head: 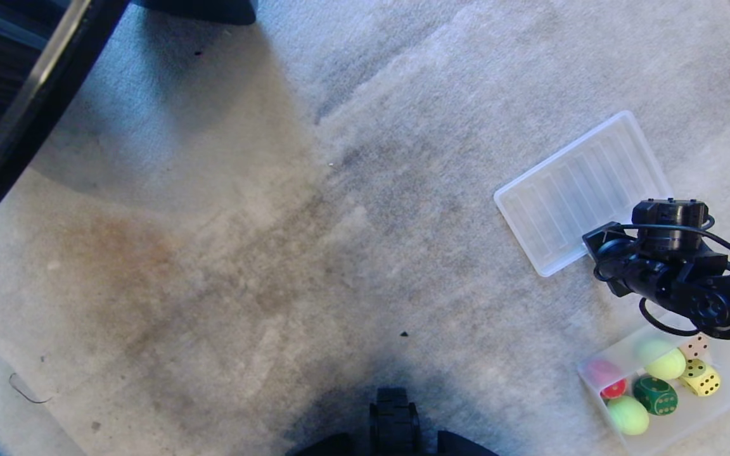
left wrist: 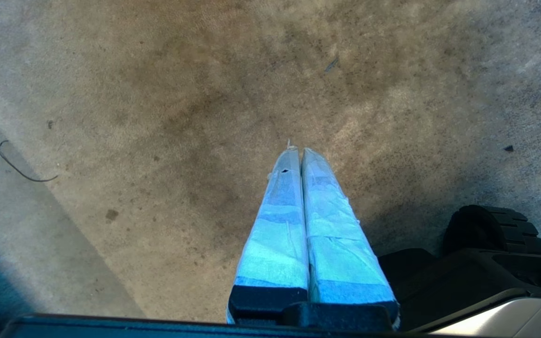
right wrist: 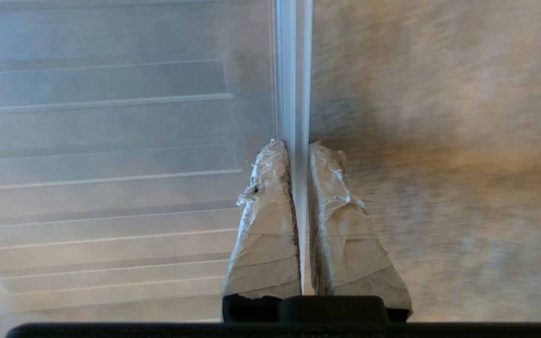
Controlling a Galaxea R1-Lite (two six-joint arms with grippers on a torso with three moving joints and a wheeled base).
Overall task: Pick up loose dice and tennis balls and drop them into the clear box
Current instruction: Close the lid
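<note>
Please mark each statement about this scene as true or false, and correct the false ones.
1. Both tennis balls lie inside the clear box. True.
2. The right end effector is open above the carpet. False: it is shut on the rim of the ribbed lid.
3. The red die lies loose on the carpet. False: it is in the clear box.
4. The left end effector is shut and holds nothing. True.
5. The green die sits in the clear box. True.
</note>
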